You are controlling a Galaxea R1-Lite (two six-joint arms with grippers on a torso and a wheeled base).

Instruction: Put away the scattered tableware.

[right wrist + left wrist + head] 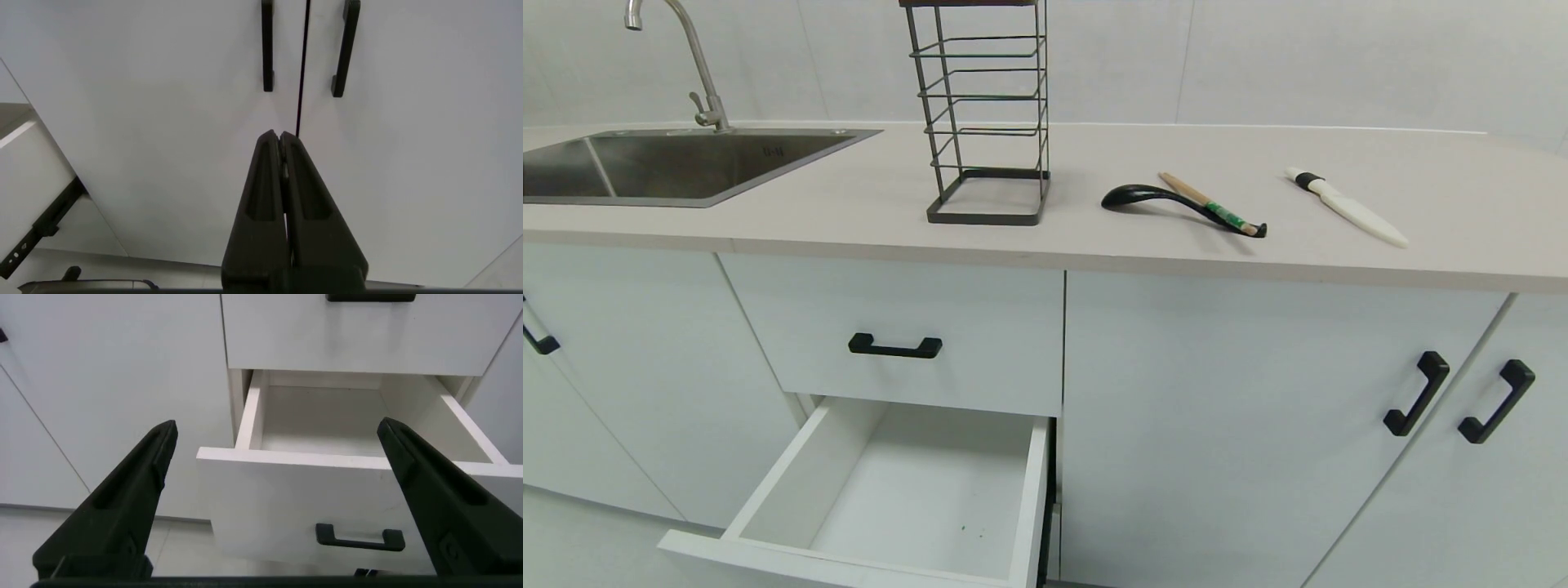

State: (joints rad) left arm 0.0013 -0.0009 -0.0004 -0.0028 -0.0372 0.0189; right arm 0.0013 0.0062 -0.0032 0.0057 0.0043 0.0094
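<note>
Wide open with nothing held: left jaws, aimed at the open drawer just ahead. Pressed shut (empty too): right jaws, pointing at two black handles.

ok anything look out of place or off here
Tableware lies loose on the counter, right of the wire rack: a black ladle with wooden chopsticks lying across its handle, and a white knife apart from them. The lower drawer stands pulled open, bare but for a few dark specks.

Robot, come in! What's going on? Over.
Left gripper open before pulled-out drawer. Right gripper shut, holding nothing. Ladle, chopsticks, knife lie on counter. Wire rack stands apart.
</note>
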